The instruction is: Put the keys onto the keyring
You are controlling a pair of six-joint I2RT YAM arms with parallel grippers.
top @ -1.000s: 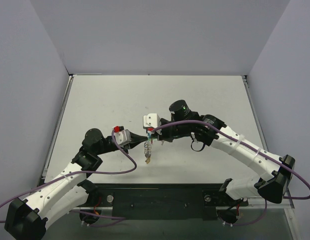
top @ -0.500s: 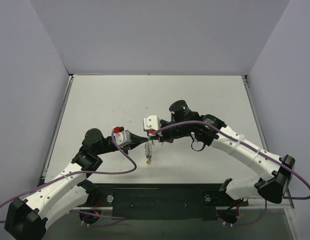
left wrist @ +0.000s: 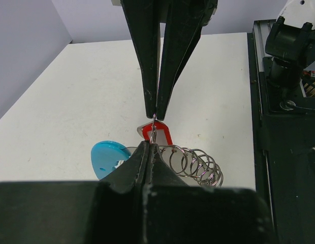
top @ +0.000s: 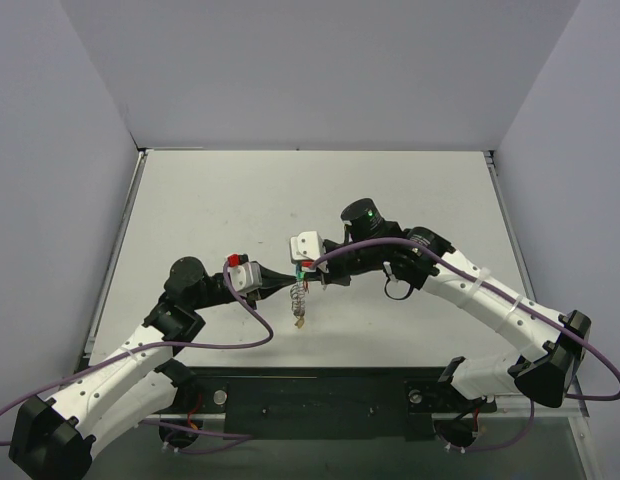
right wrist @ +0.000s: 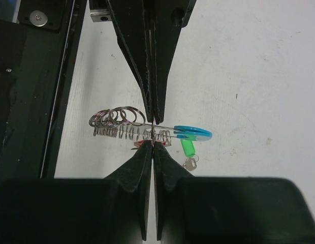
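My left gripper [top: 288, 277] and right gripper [top: 312, 272] meet tip to tip above the middle of the table. The left gripper [left wrist: 149, 146] is shut on the keyring [left wrist: 197, 164], whose metal rings and light-blue tag [left wrist: 106, 157] stick out on either side of its fingers. The right gripper [right wrist: 153, 146] is shut on the red-tagged key [left wrist: 158, 134], pressed against the keyring's wire [right wrist: 122, 128]. A green-tagged key [right wrist: 188, 148] hangs from the keyring under the blue tag [right wrist: 194, 133]. In the top view the chain [top: 298, 296] dangles, with a yellow piece [top: 300, 322] at its end.
The white table [top: 240, 190] is walled on three sides by grey panels. A black base rail [top: 320, 395] runs along the near edge, and purple cables [top: 240, 340] loop off both arms.
The right gripper has edged slightly right and nearer. Both grips hold as before, and the chain hangs almost where it was.
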